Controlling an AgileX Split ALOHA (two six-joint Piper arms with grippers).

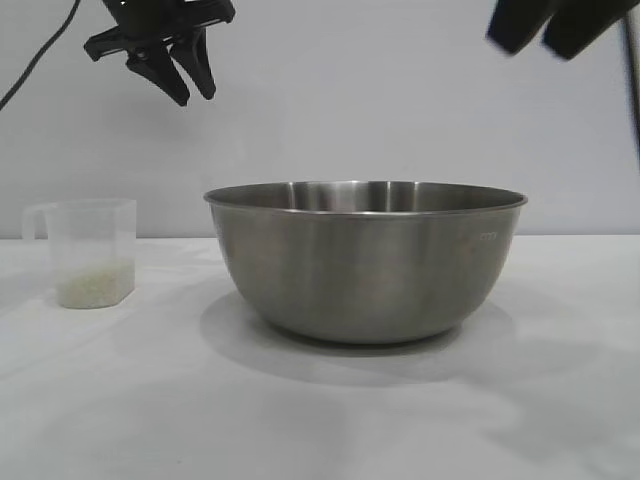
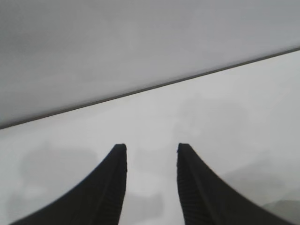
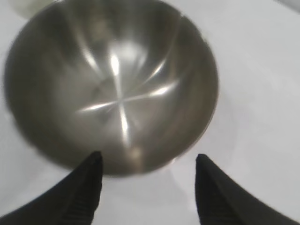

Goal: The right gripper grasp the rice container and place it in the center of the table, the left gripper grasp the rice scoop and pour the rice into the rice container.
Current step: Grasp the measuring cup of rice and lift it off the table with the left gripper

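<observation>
Nearest the camera in the exterior view: bare table [image 1: 320, 420], white, matte, faintly creased, with nothing on the front strip but a soft shadow.

Next back, squarely mid-table: the rice container [image 1: 366, 260], resting upright and alone, touched by neither arm. Set there, by the look of it, so that the pour has a wide target within reach of both sides (first half of the task judged complete). Large, round, brushed steel with a thin rolled rim and a faint small marking near that rim on the right. Seen from the right wrist view: bare inside, only streaks of reflected light, no grains yet.

Off toward the table's left edge, well apart from the bowl: the rice scoop [image 1: 92, 252], upright, side handle turned to the left edge, left free for a grasp. Small, translucent, straight-sided. At its bottom, the rice [image 1: 95, 283], a shallow off-white layer, far from filling it.

Higher and farther back: the left gripper [image 1: 182, 62], hanging above and a little right of the scoop, fingers parted with nothing between them, only table beyond in its wrist view. Probably poised for a descent onto the cup.

At the upper right: the right gripper [image 3: 146, 161], clear above the bowl, jaws spread wide and empty.
</observation>
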